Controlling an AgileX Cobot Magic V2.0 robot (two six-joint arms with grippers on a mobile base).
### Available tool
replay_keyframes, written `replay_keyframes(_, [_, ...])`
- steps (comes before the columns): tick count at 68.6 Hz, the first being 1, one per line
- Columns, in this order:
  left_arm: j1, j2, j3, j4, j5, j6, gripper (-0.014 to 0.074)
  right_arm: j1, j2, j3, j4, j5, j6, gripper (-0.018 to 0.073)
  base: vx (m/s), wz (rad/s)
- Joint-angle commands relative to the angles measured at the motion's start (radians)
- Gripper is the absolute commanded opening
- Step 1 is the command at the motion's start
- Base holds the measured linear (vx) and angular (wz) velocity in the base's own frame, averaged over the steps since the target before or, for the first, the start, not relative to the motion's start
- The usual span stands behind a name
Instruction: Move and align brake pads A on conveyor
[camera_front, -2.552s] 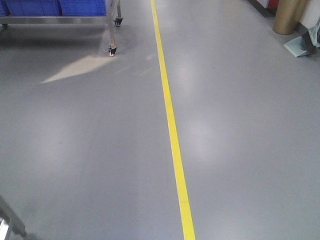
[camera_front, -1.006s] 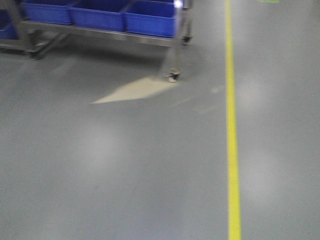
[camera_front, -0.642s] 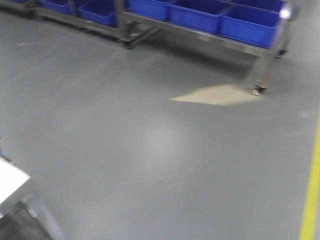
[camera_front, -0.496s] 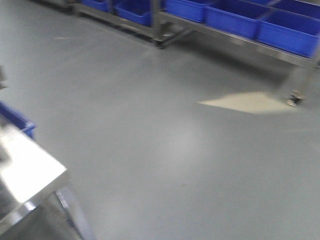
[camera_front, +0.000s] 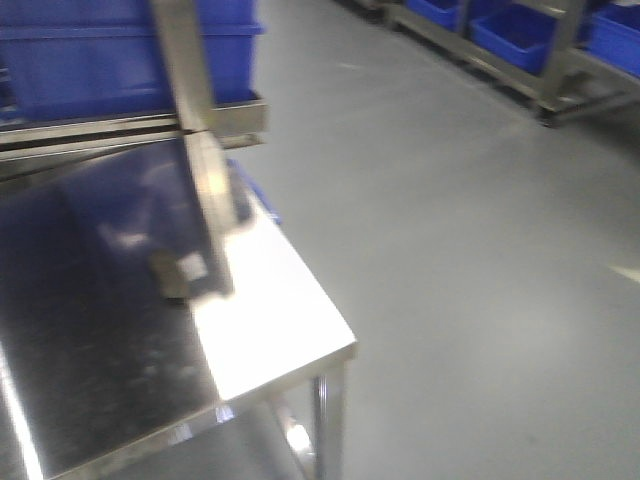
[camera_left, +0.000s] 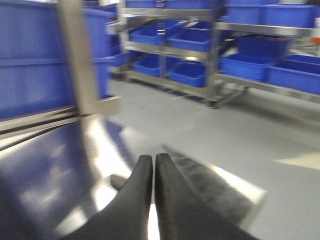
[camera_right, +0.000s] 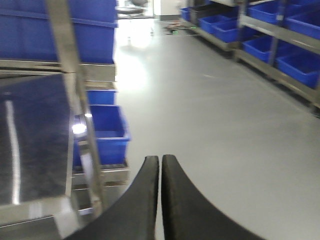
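No conveyor shows in any view. My left gripper (camera_left: 153, 159) is shut and empty; it hangs over the corner of a shiny steel table (camera_left: 220, 185). My right gripper (camera_right: 160, 160) is shut and empty; it hangs over grey floor, beside the same table's edge (camera_right: 30, 130). Neither gripper shows in the front view. All views are blurred by motion.
The steel table (camera_front: 270, 330) fills the lower left of the front view, with an upright steel post (camera_front: 195, 150) and a small blurred object (camera_front: 178, 275) at its foot. Blue crates (camera_front: 100, 50) stand behind it. Racks of blue bins (camera_left: 200, 40) line the far side; grey floor (camera_front: 480, 250) lies between.
The front view has swung left: the yellow floor line and the bin rack slid off to the right, and the steel table came in from the lower left.
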Motion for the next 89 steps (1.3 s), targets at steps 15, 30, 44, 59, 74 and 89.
replay_keyframes(15, [-0.004,0.013,-0.027,0.005,-0.071,-0.001,-0.0005,-0.002,0.010,-0.025,-0.013,-0.072,-0.006,-0.0009,0.08,0.85])
replay_keyframes(30, [-0.003,0.013,-0.027,0.005,-0.071,-0.001,-0.0005,-0.002,0.010,-0.025,-0.013,-0.072,-0.006,-0.0009,0.10,0.69])
replay_keyframes(44, [-0.003,0.013,-0.027,0.005,-0.071,-0.001,-0.0005,-0.002,0.010,-0.025,-0.013,-0.072,-0.006,-0.0009,0.11,0.34])
replay_keyframes(59, [-0.003,0.013,-0.027,0.005,-0.071,-0.001,-0.0005,-0.002,0.010,-0.025,-0.013,-0.072,-0.006,-0.0009,0.12,0.19])
replay_keyframes(74, [-0.003,0.013,-0.027,0.005,-0.071,-0.001,-0.0005,-0.002,0.010,-0.025,-0.013,-0.072,-0.006,-0.0009,0.09,0.08])
replay_keyframes(89, [-0.003,0.013,-0.027,0.005,-0.071,-0.001,-0.0005,-0.002,0.010,-0.025,-0.013,-0.073,-0.006,-0.0009,0.03,-0.05])
